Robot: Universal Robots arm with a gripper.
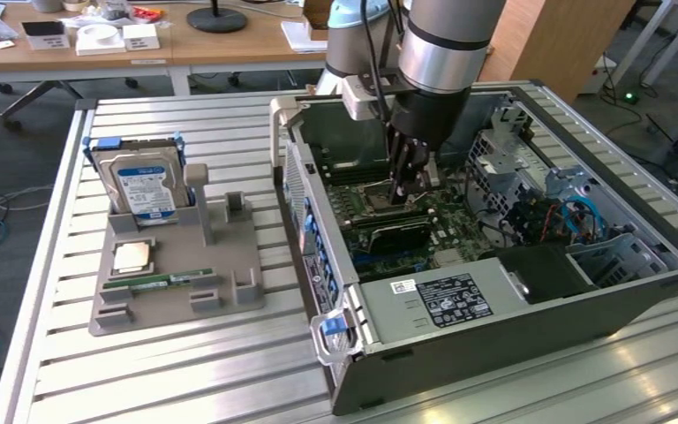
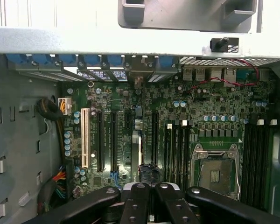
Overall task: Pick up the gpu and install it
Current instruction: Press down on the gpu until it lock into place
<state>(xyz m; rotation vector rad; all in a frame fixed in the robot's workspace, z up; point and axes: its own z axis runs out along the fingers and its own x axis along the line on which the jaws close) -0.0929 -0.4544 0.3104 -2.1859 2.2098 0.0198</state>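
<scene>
Fingers (image 2: pixel 139 199) of the gripper (image 2: pixel 149 185) are seen pressed together, with no gap left between the tips. The gripper (image 1: pixel 413 196) is lowered into the open computer case (image 1: pixel 315 225), just above the motherboard (image 2: pixel 214 107) and near the CPU socket (image 2: pixel 214 173). The gpu (image 1: pixel 388 234) is found inside the case, standing on edge in a slot on the board. In the wrist view the gpu (image 2: pixel 136 156) is seen as a thin strip running up to the fingertips. Its edge is not pinched; whether it is touched cannot be told, as any contact is hidden by the fingers. On the exterior view's left, well apart from the case, a grey tray (image 1: pixel 236 305) is set on the table (image 1: pixel 139 380). A hard drive (image 1: pixel 145 187) is held upright at the tray's far end, and a RAM stick (image 1: pixel 162 281) lies flat on its near part.
</scene>
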